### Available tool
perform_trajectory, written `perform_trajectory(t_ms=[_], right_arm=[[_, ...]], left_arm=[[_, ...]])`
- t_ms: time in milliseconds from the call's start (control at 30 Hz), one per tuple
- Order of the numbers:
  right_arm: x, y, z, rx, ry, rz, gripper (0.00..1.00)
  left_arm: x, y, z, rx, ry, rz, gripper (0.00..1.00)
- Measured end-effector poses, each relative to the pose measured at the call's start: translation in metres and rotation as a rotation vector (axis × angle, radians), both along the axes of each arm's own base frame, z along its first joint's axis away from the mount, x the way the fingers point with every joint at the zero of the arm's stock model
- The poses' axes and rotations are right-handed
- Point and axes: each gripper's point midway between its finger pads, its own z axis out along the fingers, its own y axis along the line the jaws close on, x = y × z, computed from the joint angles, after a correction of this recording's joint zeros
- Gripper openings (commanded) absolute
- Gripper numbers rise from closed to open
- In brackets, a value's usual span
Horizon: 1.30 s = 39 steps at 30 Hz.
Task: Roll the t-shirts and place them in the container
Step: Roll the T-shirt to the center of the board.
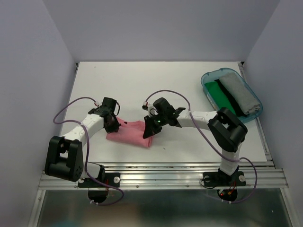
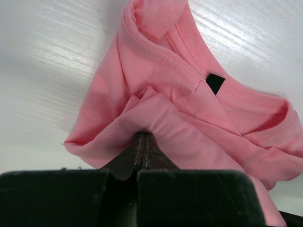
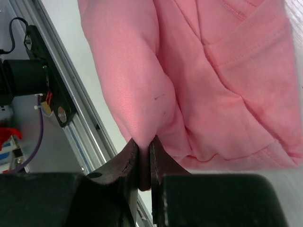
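Table (image 1: 142, 85) white | walls (image 1: 165, 28) pale lilac | pink t-shirt (image 1: 130, 133) bunched near front edge

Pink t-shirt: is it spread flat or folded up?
Folded, bunched. The pink t-shirt is a compact bundle of overlapping layers, pinched by left hand and right hand.

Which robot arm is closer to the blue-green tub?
Right. The right end effector pinches the pink t-shirt left of the tub; the left end effector grips the shirt's other end, farther away.
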Motion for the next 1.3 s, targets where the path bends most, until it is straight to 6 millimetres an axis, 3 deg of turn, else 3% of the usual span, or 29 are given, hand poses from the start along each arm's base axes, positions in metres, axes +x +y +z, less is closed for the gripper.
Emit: perform_trajectory(t_ms=[300,400,500,533,700,867,933,967,1100,1300], right_arm=[[0.000,-0.004,-0.028,-0.047,0.122,0.002,0.03],[0.002,-0.004,-0.030,-0.067,0.126,-0.007,0.15],[0.008,-0.007,-0.034,-0.100,0.104,-0.028,0.42],[0.010,-0.009,-0.035,-0.115,0.095,-0.042,0.59],[0.019,-0.027,-0.020,-0.185,0.003,-0.103,0.61],[0.029,-0.037,0.034,-0.143,-0.132,-0.164,0.58],[0.032,-0.038,0.051,-0.127,-0.187,-0.184,0.44],[0.032,-0.038,0.054,-0.134,-0.211,-0.190,0.27],[0.019,-0.030,0.048,-0.167,-0.242,-0.154,0.03],[0.000,-0.011,0.028,-0.198,-0.235,-0.081,0.01]], left_arm=[[0.002,0.004,0.001,0.009,-0.004,0.006,0.00],[0.002,0.004,0.001,0.011,-0.005,0.007,0.00],[0.002,0.004,0.001,0.012,-0.005,0.007,0.00],[0.002,0.004,0.001,0.012,-0.006,0.007,0.00],[0.003,0.005,0.001,0.016,-0.008,0.004,0.00],[0.003,0.005,0.001,0.018,-0.009,0.003,0.00],[0.003,0.005,0.001,0.018,-0.009,0.003,0.00],[0.003,0.005,0.001,0.017,-0.009,0.003,0.00],[0.003,0.005,0.002,0.017,-0.009,0.002,0.00],[0.003,0.005,0.002,0.017,-0.010,0.002,0.00]])
